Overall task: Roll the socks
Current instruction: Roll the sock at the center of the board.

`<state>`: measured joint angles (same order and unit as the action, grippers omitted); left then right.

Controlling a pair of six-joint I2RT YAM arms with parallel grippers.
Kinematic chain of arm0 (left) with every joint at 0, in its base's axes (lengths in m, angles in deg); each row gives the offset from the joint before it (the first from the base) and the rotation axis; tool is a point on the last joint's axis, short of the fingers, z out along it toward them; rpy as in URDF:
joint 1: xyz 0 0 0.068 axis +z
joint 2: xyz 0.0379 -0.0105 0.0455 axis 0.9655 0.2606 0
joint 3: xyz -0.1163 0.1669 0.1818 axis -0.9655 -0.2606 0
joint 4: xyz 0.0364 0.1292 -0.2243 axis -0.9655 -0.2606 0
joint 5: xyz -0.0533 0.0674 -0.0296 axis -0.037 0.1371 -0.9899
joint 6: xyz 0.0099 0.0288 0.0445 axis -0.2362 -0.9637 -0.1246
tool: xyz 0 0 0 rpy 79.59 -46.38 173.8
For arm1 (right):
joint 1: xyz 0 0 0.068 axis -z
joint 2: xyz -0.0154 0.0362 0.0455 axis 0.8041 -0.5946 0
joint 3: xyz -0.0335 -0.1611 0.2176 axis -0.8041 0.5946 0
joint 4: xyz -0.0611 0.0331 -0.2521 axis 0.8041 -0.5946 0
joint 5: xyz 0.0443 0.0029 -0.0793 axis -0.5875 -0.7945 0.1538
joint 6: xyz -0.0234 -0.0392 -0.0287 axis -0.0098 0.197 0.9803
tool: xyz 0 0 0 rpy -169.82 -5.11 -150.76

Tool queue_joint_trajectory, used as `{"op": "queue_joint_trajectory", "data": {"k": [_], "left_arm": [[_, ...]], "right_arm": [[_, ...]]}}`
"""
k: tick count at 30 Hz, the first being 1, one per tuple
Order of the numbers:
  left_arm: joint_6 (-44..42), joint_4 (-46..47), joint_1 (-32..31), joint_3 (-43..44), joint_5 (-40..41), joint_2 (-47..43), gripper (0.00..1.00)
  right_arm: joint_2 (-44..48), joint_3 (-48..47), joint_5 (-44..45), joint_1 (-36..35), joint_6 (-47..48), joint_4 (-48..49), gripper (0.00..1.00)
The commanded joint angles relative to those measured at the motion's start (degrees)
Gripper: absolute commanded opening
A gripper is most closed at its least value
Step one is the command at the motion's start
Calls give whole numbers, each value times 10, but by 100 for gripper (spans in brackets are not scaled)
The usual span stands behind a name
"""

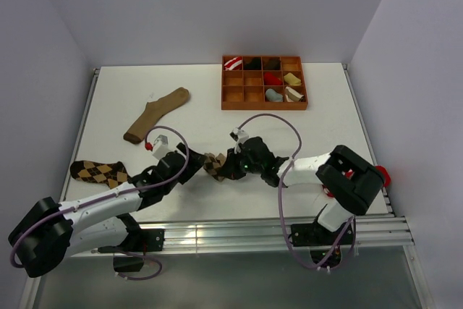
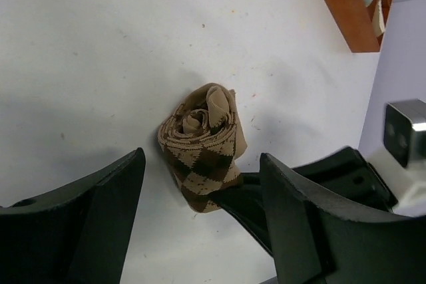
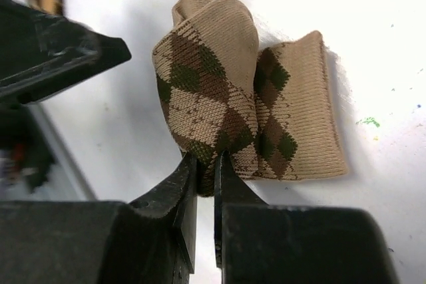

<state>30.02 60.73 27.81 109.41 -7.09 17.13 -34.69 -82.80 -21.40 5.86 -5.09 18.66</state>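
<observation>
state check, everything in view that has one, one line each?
Light argyle sock: rolled.
Dark argyle sock: flat, unrolled.
Tan sock: flat, unrolled.
Left end effector: open, either side of the light argyle sock.
Right end effector: shut on the light argyle sock's edge.
Tray: partly filled.

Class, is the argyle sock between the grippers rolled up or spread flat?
Rolled up: the argyle sock shows a spiral of layers at its end.

Top camera: high behind my bases, faces down and forward, far off, whole table (image 1: pixel 181 99) in frame. Left wrist camera: close, low, looks out between my left gripper (image 2: pixel 200 157) jaws. Right wrist camera: closest, looks past my right gripper (image 3: pixel 205 161). All three share rolled argyle sock (image 1: pixel 214 165), 7 o'clock of top view's centre.
</observation>
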Motion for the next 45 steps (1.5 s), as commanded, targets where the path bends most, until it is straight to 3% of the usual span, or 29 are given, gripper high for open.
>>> {"op": "queue_joint_trajectory", "data": {"k": [1,10,28,36,45], "left_arm": [[-26,74,-6,-17,3,-7,75],[-57,158,-17,-50,-19,44,75],[-77,247,-16,-9,-40,212,70],[-70,293,-16,-35,-47,215,75],[-86,283,-15,-35,-23,224,71]], "right_arm": [[-44,36,-142,46,-84,41,0],[-142,67,-272,125,-194,183,0],[-201,29,-296,137,-184,140,0],[-209,17,-299,139,-175,119,0],[-222,5,-312,139,-169,109,0]]}}
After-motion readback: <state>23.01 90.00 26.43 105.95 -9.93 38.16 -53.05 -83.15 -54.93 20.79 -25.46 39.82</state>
